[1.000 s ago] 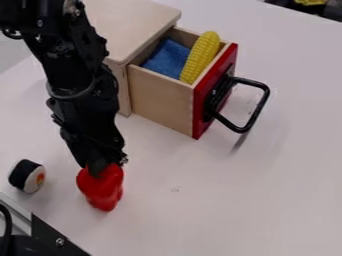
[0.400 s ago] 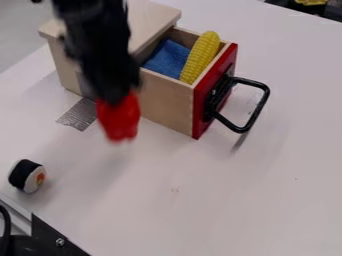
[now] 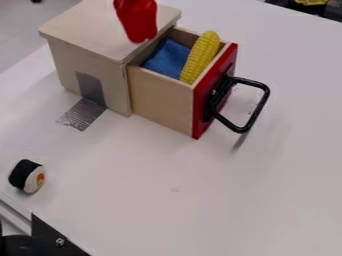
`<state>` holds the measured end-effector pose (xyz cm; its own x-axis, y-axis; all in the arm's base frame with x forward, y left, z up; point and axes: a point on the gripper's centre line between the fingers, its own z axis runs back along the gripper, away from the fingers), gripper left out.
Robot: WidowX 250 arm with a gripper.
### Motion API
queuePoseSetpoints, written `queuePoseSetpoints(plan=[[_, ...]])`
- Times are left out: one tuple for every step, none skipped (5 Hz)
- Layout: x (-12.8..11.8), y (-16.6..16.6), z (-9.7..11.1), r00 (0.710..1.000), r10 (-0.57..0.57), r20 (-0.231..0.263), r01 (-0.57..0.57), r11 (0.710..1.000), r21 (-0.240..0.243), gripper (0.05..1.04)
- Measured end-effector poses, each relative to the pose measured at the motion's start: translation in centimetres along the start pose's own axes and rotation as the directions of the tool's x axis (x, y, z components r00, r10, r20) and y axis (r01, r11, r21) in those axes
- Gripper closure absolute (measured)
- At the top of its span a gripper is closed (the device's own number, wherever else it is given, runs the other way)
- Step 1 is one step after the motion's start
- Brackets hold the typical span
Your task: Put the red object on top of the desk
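Red object (image 3: 137, 21): between 11 and 12 o'clock, at the top edge of the view, lower end pointing down, slightly tilted. It overlaps the top of the wooden cabinet (image 3: 90, 30) near the drawer opening. Can't tell if it touches that top or is above it. Pincer: can't tell how far apart it stands, or whether it has hold of the red object.

Cabinet stands upright on the desk (image 3: 234, 200), about 11 o'clock. Its drawer (image 3: 160, 102) is pulled out toward 4 o'clock, red front panel (image 3: 202, 107), black handle (image 3: 265, 100) at 2. Inside the drawer: blue cloth (image 3: 167, 59) at 12, yellow corn cob (image 3: 200, 57) between 12 and 1, just beside the cloth, leaning, upper end above the drawer rim.

Silvery tape (image 3: 81, 115) runs from the cabinet's side down onto the desk, between 9 and 10.

Sushi roll (image 3: 25, 175), black and white with an orange spot, on the desk at 8, well apart from the cabinet. Black hardware (image 3: 47, 242) with a screw at 7, lower left corner.
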<state>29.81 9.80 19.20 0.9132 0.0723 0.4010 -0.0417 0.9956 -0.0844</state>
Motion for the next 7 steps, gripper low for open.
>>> queuePoseSetpoints(plan=[[2.7,2.4,-0.7,0.999,0.048,-0.009,-0.048,0.999,0.005,1.015],[3.1,3.8,-1.2,0.994,0.097,-0.040,-0.098,0.995,-0.004,1.015],[3.0,4.2,-1.6,0.987,0.128,-0.092,-0.129,0.992,-0.006,1.015],[3.3,4.7,-1.9,0.970,0.182,-0.159,-0.184,0.983,0.006,1.015],[3.6,4.8,-2.2,0.956,0.209,-0.206,-0.210,0.978,0.019,0.991],[3.9,4.9,-2.3,0.951,0.214,-0.225,-0.213,0.977,0.028,0.842],[3.9,4.6,-2.4,0.950,0.211,-0.229,-0.211,0.977,0.024,0.573]])
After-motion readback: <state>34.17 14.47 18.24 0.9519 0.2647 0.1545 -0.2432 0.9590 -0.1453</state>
